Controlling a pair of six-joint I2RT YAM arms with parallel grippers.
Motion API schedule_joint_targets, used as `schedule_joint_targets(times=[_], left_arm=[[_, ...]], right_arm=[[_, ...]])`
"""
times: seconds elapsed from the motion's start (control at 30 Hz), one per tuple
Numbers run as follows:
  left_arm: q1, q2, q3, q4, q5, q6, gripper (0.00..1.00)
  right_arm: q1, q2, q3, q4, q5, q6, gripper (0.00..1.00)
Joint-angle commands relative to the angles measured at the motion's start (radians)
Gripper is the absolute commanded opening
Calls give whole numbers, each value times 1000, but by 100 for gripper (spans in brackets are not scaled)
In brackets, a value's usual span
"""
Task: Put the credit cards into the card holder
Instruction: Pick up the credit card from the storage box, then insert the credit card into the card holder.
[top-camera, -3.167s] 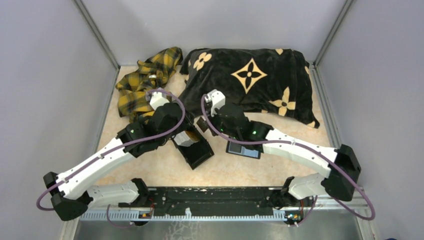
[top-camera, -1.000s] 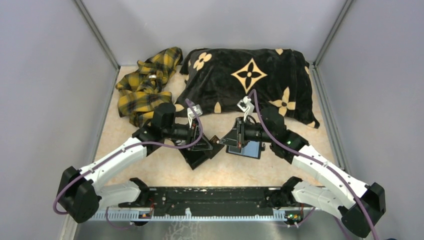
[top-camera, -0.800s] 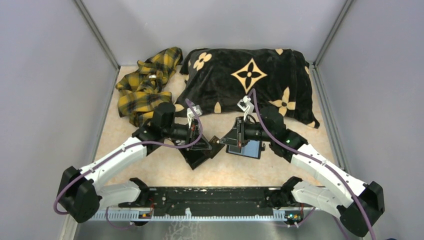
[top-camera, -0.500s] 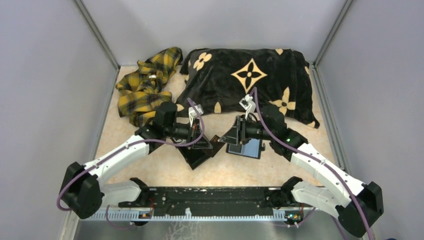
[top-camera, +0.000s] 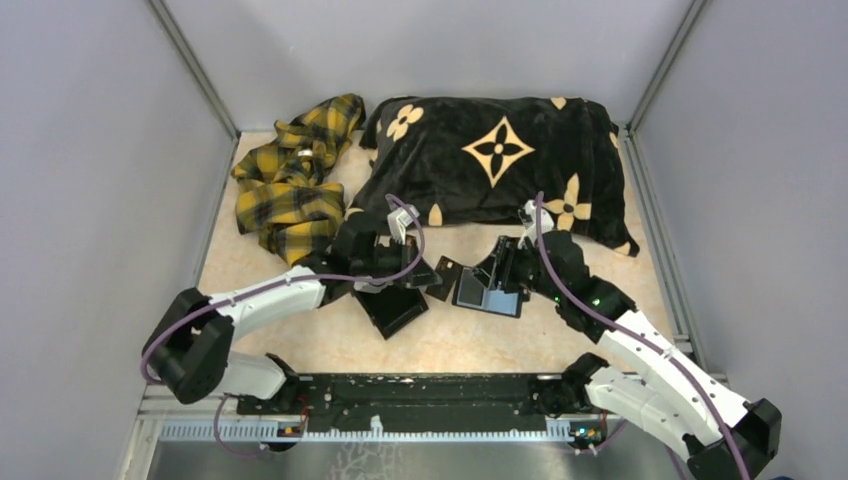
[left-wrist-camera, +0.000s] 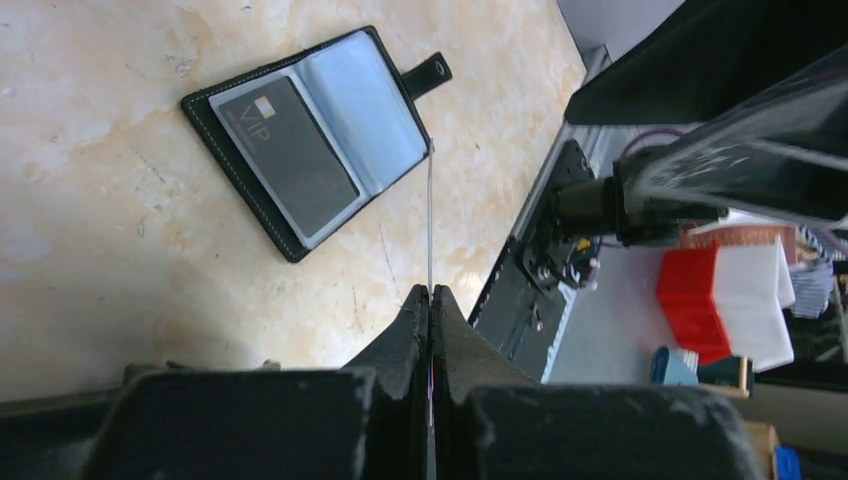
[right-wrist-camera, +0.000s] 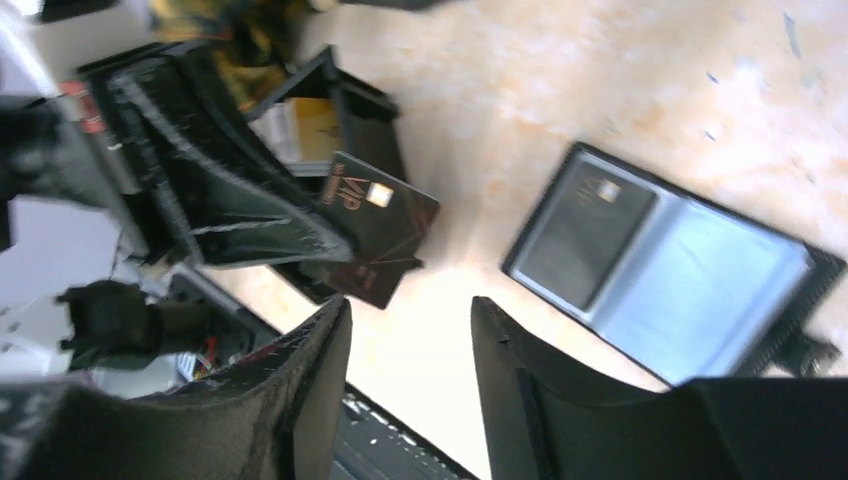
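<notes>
The card holder (top-camera: 482, 297) lies open on the table, black with bluish-grey panels, and a dark VIP card sits in one of its pockets (left-wrist-camera: 287, 152). My left gripper (top-camera: 430, 272) is shut on a second dark credit card (top-camera: 447, 279), held just left of the holder. In the left wrist view that card (left-wrist-camera: 430, 215) shows edge-on, sticking out of the closed fingers. My right gripper (top-camera: 497, 272) hangs open over the holder (right-wrist-camera: 668, 262), nothing between its fingers (right-wrist-camera: 322, 345). It looks at the held card (right-wrist-camera: 378, 232).
A deep black tray (top-camera: 400, 326) stands left of the holder, with a pale yellowish card inside (right-wrist-camera: 300, 124). A black pillow with gold flowers (top-camera: 500, 160) and a yellow plaid cloth (top-camera: 290, 185) lie at the back. A black rail (top-camera: 430, 398) runs along the near edge.
The card passed from my right gripper to my left: the left one shut on it and moved right. The right one opened and drew back to the right.
</notes>
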Motion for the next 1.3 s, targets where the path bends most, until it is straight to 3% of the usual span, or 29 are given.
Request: schedule_joint_targets(times=[0.0, 0.33, 0.77, 1.27], left_arm=[[-75, 68, 12, 126, -153, -107, 0], [-177, 320, 65, 287, -224, -200, 0], [-182, 484, 159, 366, -234, -217, 0], [-181, 534, 194, 296, -318, -257, 0]], right_arm=[[-6, -19, -60, -71, 186, 61, 43], [-6, 40, -231, -15, 268, 167, 17], [-15, 144, -271, 35, 366, 226, 8], [-112, 200, -267, 70, 359, 209, 5]])
